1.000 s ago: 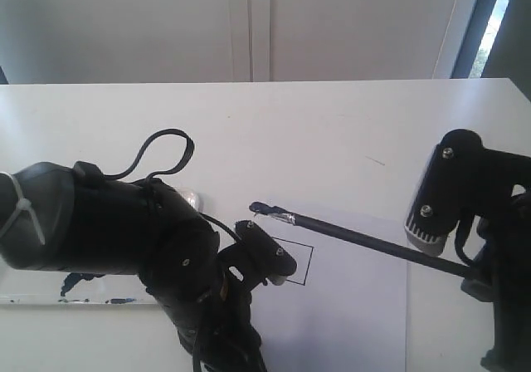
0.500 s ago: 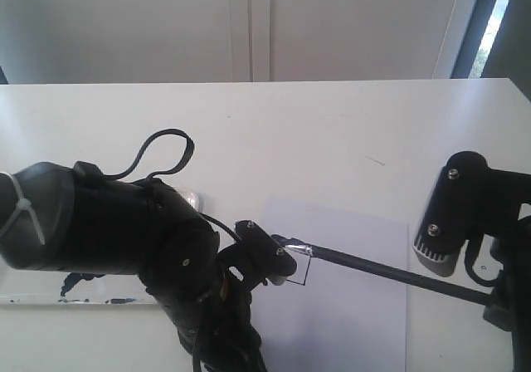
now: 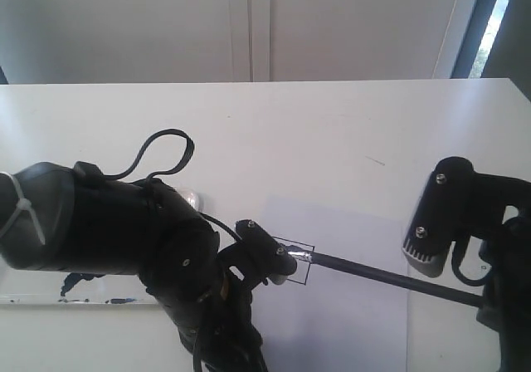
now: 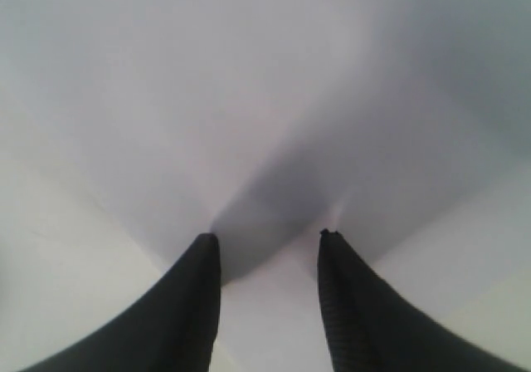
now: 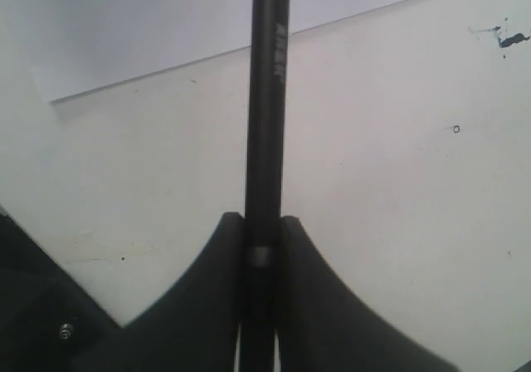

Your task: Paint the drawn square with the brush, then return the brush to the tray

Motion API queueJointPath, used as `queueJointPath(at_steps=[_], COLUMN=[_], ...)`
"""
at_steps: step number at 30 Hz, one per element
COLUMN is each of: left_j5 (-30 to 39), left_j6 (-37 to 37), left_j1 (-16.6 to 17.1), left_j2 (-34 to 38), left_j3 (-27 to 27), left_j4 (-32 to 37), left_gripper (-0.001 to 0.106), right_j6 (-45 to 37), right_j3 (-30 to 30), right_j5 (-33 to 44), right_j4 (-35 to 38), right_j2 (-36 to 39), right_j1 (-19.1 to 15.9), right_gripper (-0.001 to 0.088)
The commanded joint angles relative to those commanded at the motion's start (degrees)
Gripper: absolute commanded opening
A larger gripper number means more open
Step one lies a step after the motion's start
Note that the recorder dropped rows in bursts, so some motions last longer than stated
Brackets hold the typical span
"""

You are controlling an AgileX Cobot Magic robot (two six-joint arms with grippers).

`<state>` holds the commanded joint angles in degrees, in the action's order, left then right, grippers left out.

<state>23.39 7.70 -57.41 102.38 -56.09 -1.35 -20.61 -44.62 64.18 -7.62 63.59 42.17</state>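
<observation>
Now the right hand point(image 5: 261, 220) pinches the brush point(image 3: 373, 272) handle; the tip reaches into the square point(image 3: 300, 271) on the paper point(image 3: 357, 310), beside the spread left hand point(image 4: 267, 236). Pushing too far could smear paint over the lines or strike that hand.

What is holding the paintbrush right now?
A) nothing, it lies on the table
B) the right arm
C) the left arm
B: the right gripper is shut on the brush handle, while the left gripper stands open with nothing between its fingers.
</observation>
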Motion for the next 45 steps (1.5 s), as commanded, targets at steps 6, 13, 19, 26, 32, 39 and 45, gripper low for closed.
queueJointPath(at_steps=[6,13,19,26,32,39,45], left_j5=[0.29,0.29,0.29,0.54,0.54,0.54,0.54], left_j6=[-0.13,-0.13,-0.13,-0.23,-0.23,-0.21,-0.21], left_j1=[0.00,0.00,0.00,0.00,0.00,0.00,0.00], left_j2=[0.00,0.00,0.00,0.00,0.00,0.00,0.00], left_j3=[0.00,0.00,0.00,0.00,0.00,0.00,0.00], left_j4=[0.00,0.00,0.00,0.00,0.00,0.12,0.12], left_gripper=[0.044,0.044,0.044,0.044,0.044,0.044,0.044], right_j6=[0.20,1.73,2.89,2.89,2.89,2.89,2.89], right_j3=[0.00,0.00,0.00,0.00,0.00,0.00,0.00], right_j5=[-1.33,-3.61,-5.62,-7.69,-7.95,-8.07,-7.74], right_j4=[-0.25,-2.23,-2.78,-2.78,-2.78,-2.78,-2.56], right_j2=[2.18,4.44,5.77,6.23,7.96,8.42,10.20], right_j1=[0.00,0.00,0.00,0.00,0.00,0.00,0.00], right_gripper=[0.0000,0.0000,0.0000,0.0000,0.0000,0.0000,0.0000])
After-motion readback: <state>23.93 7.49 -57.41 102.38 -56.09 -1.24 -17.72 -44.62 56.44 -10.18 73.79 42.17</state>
